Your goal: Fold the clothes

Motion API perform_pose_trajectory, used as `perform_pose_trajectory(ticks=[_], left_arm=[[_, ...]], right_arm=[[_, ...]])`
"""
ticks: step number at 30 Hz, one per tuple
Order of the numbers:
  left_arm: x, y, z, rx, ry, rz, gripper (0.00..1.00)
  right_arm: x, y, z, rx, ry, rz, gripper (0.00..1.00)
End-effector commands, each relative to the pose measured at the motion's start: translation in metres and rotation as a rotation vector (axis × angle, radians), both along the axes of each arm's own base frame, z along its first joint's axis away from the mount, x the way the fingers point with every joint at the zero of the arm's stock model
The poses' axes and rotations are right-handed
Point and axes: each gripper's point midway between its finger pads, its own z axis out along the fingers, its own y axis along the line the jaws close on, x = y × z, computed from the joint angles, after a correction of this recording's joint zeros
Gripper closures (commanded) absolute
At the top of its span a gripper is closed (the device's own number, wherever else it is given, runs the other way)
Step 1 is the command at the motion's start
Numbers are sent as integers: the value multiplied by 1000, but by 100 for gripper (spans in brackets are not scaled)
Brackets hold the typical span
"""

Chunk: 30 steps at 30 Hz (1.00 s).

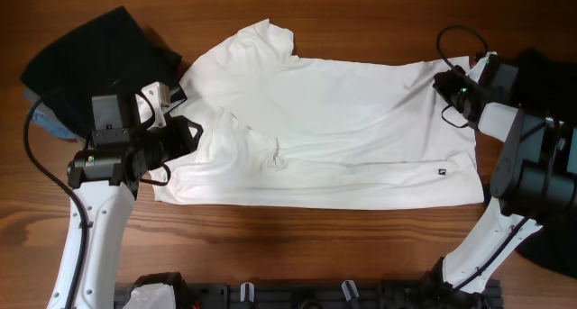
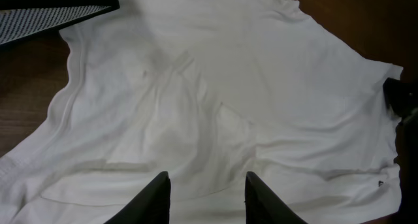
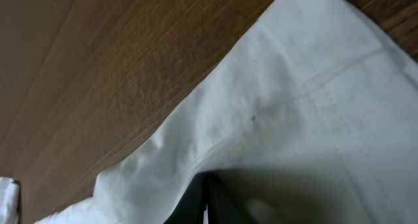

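A white short-sleeved T-shirt (image 1: 343,138) lies spread across the wooden table, collar to the left and hem to the right, with a small black tag (image 1: 442,172) near the hem. A black mesh-sided bin stands at the back left. My left gripper (image 1: 192,134) hovers at the shirt's collar end; in the left wrist view its jaws (image 2: 207,188) stand open above the rumpled fabric (image 2: 215,87). My right gripper (image 1: 448,86) is at the shirt's far right hem corner, shut on the cloth (image 3: 294,93), which drapes over its fingers (image 3: 196,201).
A blue-grey cloth (image 1: 43,120) peeks out by the black bin. Dark fabric (image 1: 552,70) lies at the right edge behind the right arm. A black rack (image 1: 297,295) runs along the front edge. Bare wood (image 1: 297,246) shows in front of the shirt.
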Motion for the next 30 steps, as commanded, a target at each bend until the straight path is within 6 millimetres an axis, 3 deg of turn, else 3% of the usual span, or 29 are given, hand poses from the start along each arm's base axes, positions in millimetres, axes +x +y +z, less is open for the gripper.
perform_pose_trajectory(ticks=[1, 4, 7, 10, 14, 18, 22, 25, 28, 29, 30], left_arm=[[4, -1, 7, 13, -30, -16, 58], [8, 0, 6, 15, -37, -18, 57], [15, -3, 3, 25, -53, -40, 69], [23, -16, -1, 42, -77, -105, 74], [35, -37, -16, 107, -114, -246, 88], [56, -50, -49, 162, -115, -318, 92], [88, -47, -89, 188, -115, -285, 96], [108, -45, -108, 163, -121, -204, 92], [128, -51, -97, 122, -190, -177, 91], [135, -53, -88, 112, -223, -182, 82], [142, -56, -79, 101, -249, -189, 66]], right_arm=[[8, 10, 25, 6, -58, 87, 88], [9, 13, 76, -27, -143, 131, 80], [-7, 16, 134, -45, -182, 128, 75], [-29, 23, 164, -39, -166, 129, 74], [-56, 33, 167, -40, -89, 161, 75], [-81, 42, 153, -34, 12, 213, 75], [-97, 55, 144, -9, 67, 288, 74], [-105, 60, 139, -11, 96, 316, 73], [-109, 63, 136, -23, 106, 349, 73], [-113, 64, 134, -23, 119, 358, 73], [-115, 66, 133, -28, 124, 372, 72]])
